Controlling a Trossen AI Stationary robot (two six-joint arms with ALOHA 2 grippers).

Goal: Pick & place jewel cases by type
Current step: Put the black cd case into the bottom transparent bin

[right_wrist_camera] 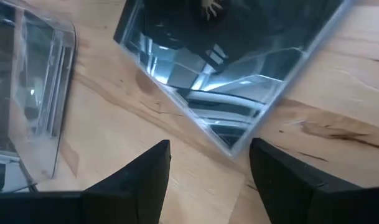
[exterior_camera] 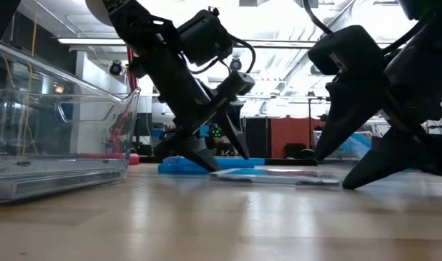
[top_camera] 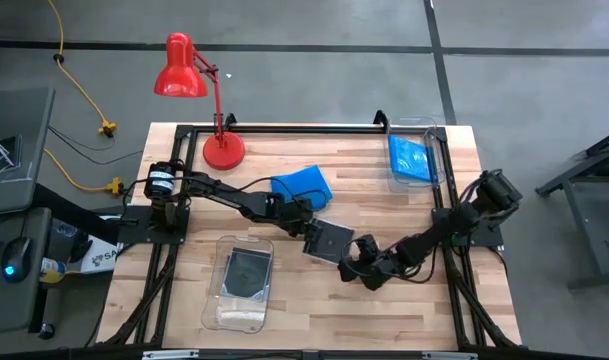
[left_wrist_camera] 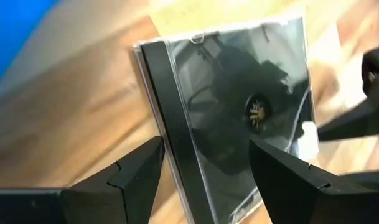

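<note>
A dark jewel case (top_camera: 330, 240) lies flat on the wooden table near its middle, its disc hub (left_wrist_camera: 257, 112) showing. My left gripper (top_camera: 309, 236) stands open at the case's left end, one finger beside the spine (left_wrist_camera: 170, 124) and the other over the lid. My right gripper (top_camera: 354, 268) is open just off the case's near right corner (right_wrist_camera: 233, 146), apart from it. In the low view the case (exterior_camera: 279, 176) lies between the left gripper (exterior_camera: 219, 156) and the right gripper (exterior_camera: 335, 172). Loose blue jewel cases (top_camera: 302, 185) lie behind the left arm. My left gripper comes at the dark case slanting down from the table's left, fingers astride the spine edge (left_wrist_camera: 183, 180). One fingertip (left_wrist_camera: 276, 168) overlaps the lid. Whether either finger touches the case, I cannot tell. The case lies flat on the table.
A clear bin (top_camera: 242, 300) holding a dark case (top_camera: 248, 272) stands at the near left. Another clear bin (top_camera: 431, 128) with blue cases (top_camera: 412, 158) stands at the far right. A red desk lamp (top_camera: 182, 70) has its base (top_camera: 224, 151) at the far left.
</note>
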